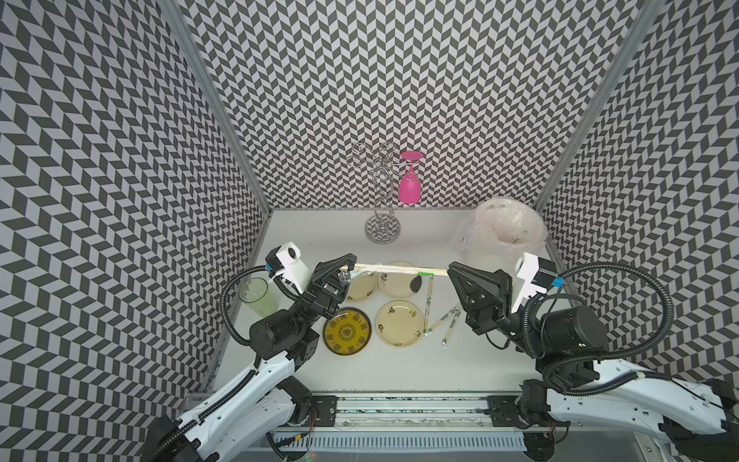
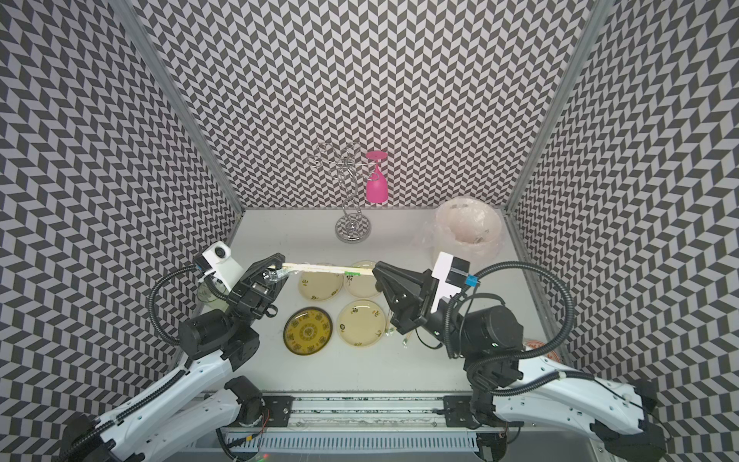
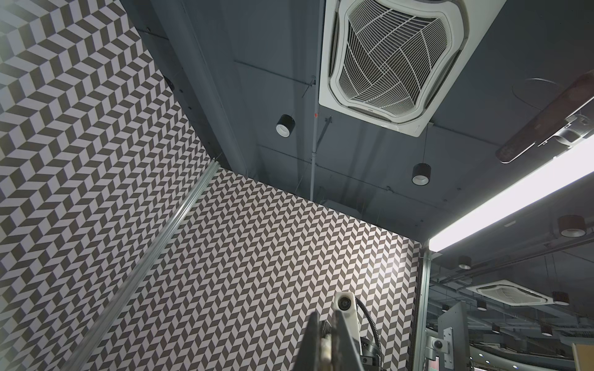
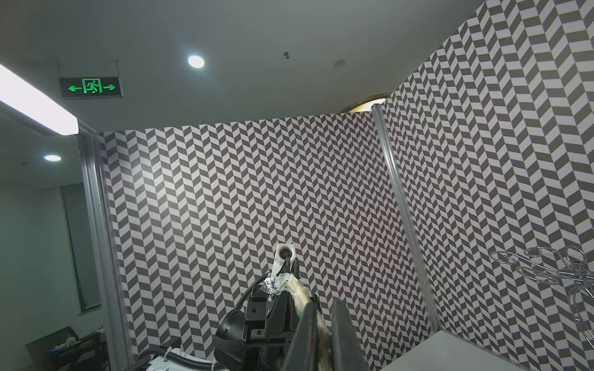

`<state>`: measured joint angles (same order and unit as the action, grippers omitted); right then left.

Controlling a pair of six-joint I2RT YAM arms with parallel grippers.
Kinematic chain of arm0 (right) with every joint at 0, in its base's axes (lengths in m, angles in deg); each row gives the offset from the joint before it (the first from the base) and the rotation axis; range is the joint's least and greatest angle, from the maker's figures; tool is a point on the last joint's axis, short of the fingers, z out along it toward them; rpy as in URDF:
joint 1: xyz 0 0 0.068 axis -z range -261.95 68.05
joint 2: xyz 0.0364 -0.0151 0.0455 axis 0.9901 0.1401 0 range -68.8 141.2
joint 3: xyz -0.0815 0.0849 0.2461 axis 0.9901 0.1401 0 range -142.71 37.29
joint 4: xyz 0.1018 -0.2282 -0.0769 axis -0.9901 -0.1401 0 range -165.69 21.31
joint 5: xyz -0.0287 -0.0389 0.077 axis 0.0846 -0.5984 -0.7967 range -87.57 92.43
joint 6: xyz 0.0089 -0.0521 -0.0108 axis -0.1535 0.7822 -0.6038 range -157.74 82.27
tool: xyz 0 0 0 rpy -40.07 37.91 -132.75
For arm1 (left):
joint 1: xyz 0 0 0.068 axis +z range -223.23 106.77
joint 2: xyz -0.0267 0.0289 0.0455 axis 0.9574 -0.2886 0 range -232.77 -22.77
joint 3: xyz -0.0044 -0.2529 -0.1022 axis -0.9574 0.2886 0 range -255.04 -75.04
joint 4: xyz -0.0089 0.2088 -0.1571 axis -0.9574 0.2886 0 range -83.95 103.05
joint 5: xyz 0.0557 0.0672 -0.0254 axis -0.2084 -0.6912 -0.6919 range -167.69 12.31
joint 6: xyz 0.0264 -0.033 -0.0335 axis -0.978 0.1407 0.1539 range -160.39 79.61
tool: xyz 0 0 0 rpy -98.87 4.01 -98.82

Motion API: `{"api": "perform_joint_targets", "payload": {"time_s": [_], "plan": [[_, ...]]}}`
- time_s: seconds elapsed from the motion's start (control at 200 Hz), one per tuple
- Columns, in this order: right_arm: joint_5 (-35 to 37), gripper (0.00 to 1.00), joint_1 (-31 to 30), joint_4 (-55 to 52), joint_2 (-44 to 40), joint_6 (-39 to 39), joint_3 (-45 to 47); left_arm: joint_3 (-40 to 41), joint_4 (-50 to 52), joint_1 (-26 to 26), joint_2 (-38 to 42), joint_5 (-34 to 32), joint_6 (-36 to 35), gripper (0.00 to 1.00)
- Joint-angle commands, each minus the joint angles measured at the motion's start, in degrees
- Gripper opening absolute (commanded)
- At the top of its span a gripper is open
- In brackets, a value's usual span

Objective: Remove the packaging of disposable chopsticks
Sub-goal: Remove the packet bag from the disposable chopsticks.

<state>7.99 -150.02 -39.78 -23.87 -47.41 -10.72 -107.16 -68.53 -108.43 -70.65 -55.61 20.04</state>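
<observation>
The left claw [image 1: 351, 267] is closed on the bunched, crinkled end of the sleeve [image 1: 384, 267] (whether it also pinches the wood inside cannot be told). From there the pack runs level and almost straight across to the right. It is held in the air above the plates [image 1: 400, 318], its long axis pointing from one claw to the other. Near its right end the sleeve's green mark shows, and past it the bare tips of the sticks [image 1: 440, 272] poke out. The right claw [image 1: 451, 269] is closed tight on those tips; the right wrist view shows pale wood between its jaws. Each claw has one end, so neither is nearer. The coming move likely turns on that axis: a pull apart along it should slide wood out of plastic, while a sideways pull might bend the sticks. More wrapped pairs [image 1: 429, 298] lie on the table [image 1: 400, 368] by the right claw.
</observation>
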Motion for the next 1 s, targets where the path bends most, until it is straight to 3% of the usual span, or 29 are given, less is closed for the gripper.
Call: {"api": "perform_joint_targets", "payload": {"time_s": [0.0,0.095,0.426,0.576,0.746,0.856,0.996], "plan": [[-0.2,0.04,0.1,1.9,-0.4,0.3,-0.9,0.1,-2.6,0.2,0.5,0.4,1.2,0.00],[0.5,0.18,0.1,1.9,-0.8,0.5,-0.6,0.3,-2.8,0.3,0.5,0.3,1.5,0.00],[2.0,0.18,0.1,2.0,-1.7,0.8,0.1,0.2,-4.2,0.3,-0.1,0.8,2.1,0.00],[0.1,0.00,0.1,1.4,-1.1,0.8,-0.6,0.2,-4.6,0.3,-0.3,0.7,2.4,0.00],[0.2,0.00,0.1,1.6,-1.1,0.6,-0.5,0.3,-4.5,0.3,0.0,0.4,2.3,0.00],[6.7,0.00,0.1,0.1,-2.7,1.9,-0.7,0.8,0.3,1.2,2.5,-0.2,-0.1,0.00],[17.0,0.00,0.7,-2.5,-5.7,5.8,-1.9,1.9,14.1,2.8,10.0,-3.8,-6.3,0.00]]}}
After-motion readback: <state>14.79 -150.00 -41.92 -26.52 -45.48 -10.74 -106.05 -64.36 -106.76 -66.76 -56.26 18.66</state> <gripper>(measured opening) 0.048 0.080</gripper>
